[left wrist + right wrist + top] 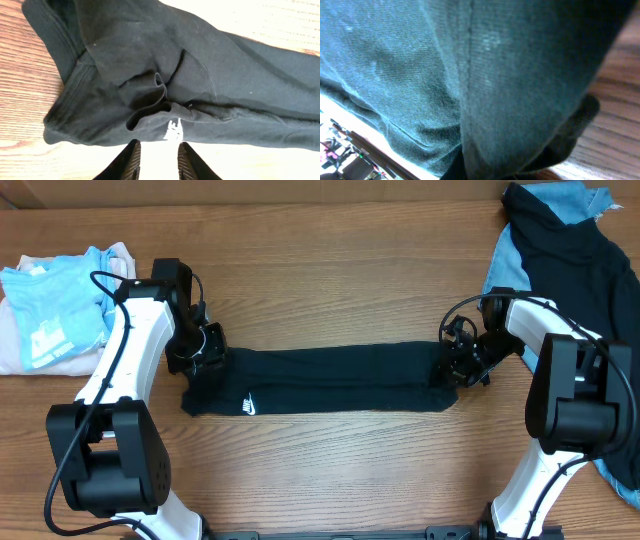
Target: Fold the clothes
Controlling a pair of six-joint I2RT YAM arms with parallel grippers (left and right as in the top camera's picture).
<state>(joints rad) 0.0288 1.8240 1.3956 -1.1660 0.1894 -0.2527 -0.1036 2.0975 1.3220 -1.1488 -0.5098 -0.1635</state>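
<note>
**While only one end is pinched, the fold can skew**

Since the black T-shirt lies as a long narrow strip across the middle of the table, one arm at each end, my worry is an uneven hold. Right gripper is closed at the strip's right end. Its wrist view is all dark knit right up against the lens, so I judge it has the cloth pinched, though I can't see the pads. Left gripper is parted with nothing between the fingers, only bare wood. In its wrist view the tips sit just off the shirt's edge, by the swoosh logo.

Risks as I see them:
- If I lift the right end now, the left end drags and the strip twists.
- Soft knit and a thin pinch may catch only the top layer, so the plies peel open.
- The left wrist view shows a loose pucker and a rolled lip near the logo. Closing there could grab one ply or bunch it.
- The right arm works near the dark garment lying over blue denim at far right, and a wide swing could snag it.
- The light-blue tee at far left is well apart from the strip but close to the left arm.

Containers: none in view, no bin, basket or tray. Every garment lies on the table.
</note>
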